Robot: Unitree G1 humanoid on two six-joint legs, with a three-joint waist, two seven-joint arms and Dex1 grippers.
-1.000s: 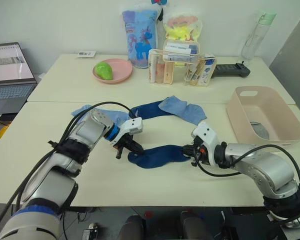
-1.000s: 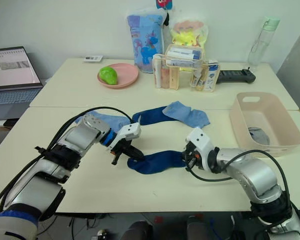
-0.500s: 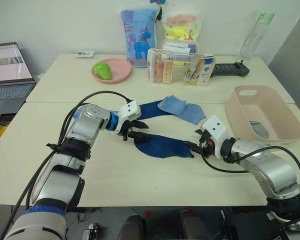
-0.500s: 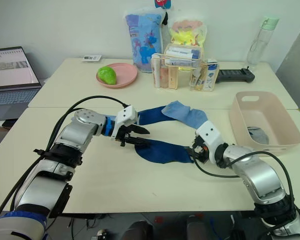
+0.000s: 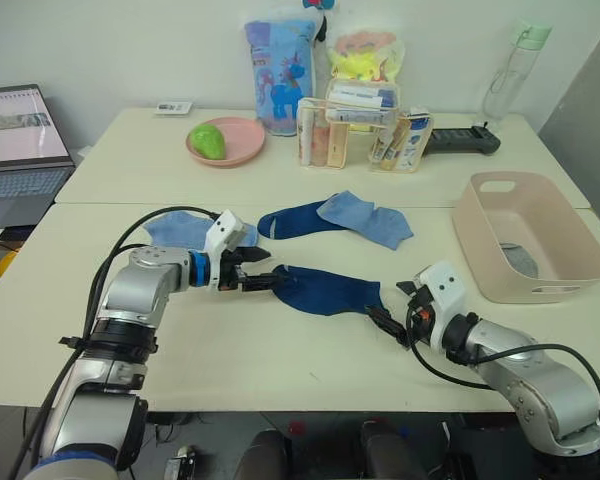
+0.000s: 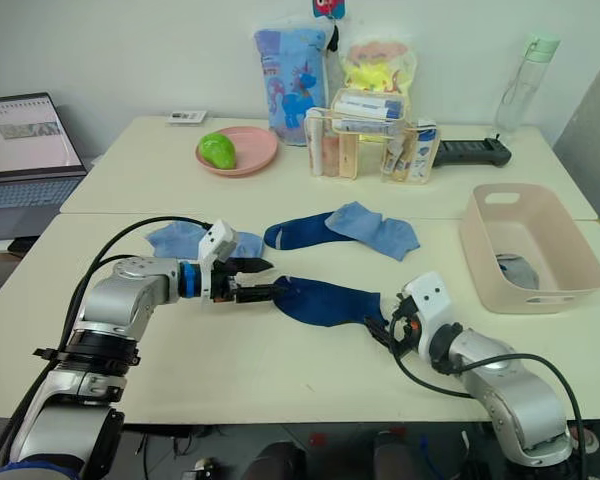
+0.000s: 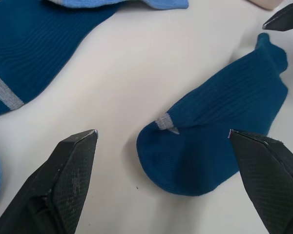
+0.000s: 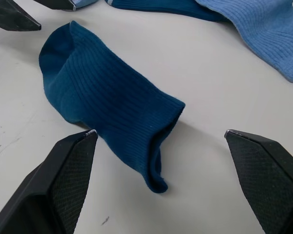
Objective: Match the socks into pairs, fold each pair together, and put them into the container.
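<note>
A dark navy sock (image 5: 325, 290) lies stretched flat on the near table between my two grippers, touched by neither. My left gripper (image 5: 252, 271) stands open just off its left end, and in the left wrist view its fingers (image 7: 68, 170) flank that end (image 7: 210, 146). My right gripper (image 5: 388, 314) is open at the sock's cuff (image 8: 112, 102). A second navy sock (image 5: 290, 220) lies behind, partly under a light blue sock (image 5: 365, 218). Another light blue sock (image 5: 180, 228) lies behind my left arm. The pink container (image 5: 570, 250) at the right holds a grey sock (image 5: 520, 260).
On the far table stand a pink plate (image 5: 242, 148) with a green object, a clear organiser (image 5: 365, 125), two bags, a bottle (image 5: 510, 70) and a black remote (image 5: 460, 140). A laptop (image 5: 15, 140) sits at the far left. A seam joins the two tables.
Both grippers opened and let go of the navy sock after pulling it out lengthwise. Each drew back a little from its end, and the sock now rests flat on the table.
</note>
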